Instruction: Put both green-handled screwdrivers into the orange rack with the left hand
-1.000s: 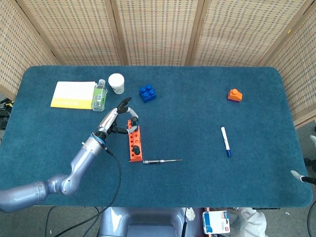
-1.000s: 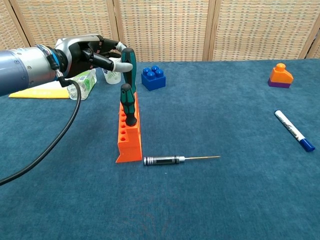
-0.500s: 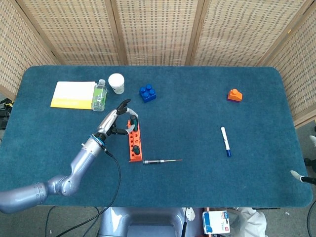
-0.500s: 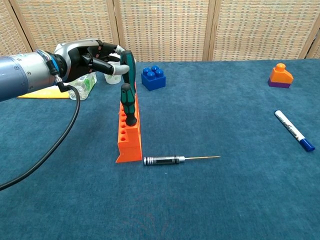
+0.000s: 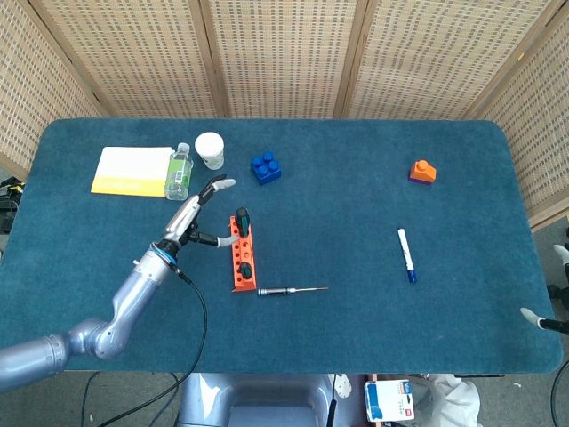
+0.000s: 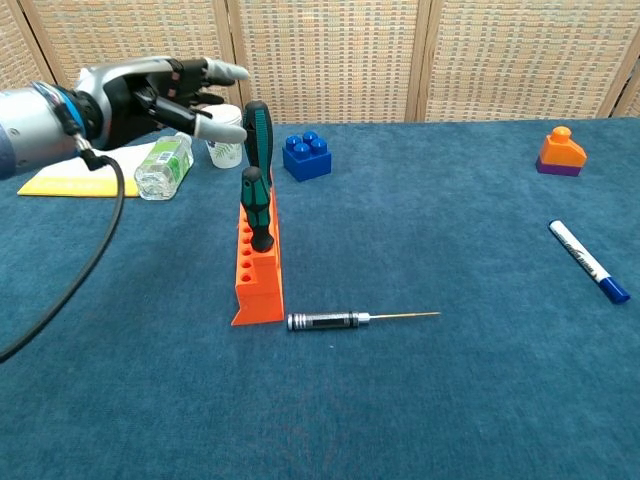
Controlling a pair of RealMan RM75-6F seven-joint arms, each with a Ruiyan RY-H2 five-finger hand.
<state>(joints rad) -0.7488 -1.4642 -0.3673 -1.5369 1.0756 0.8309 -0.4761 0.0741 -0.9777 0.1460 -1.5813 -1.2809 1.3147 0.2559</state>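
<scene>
Two green-handled screwdrivers stand upright in the orange rack: a taller one at the far end and a shorter one nearer the front. My left hand hovers to the left of the rack with its fingers spread, holding nothing and clear of the tall handle. The right hand's fingers show at the right edge of the head view.
A silver precision screwdriver lies in front of the rack. A small bottle, a white cup and a yellow pad sit behind my left hand. Also on the table: blue brick, orange block, white marker.
My left hand has let go of the tall green-handled screwdriver and drawn back to the left with its fingers opened. The screwdriver stays standing in the rack.
</scene>
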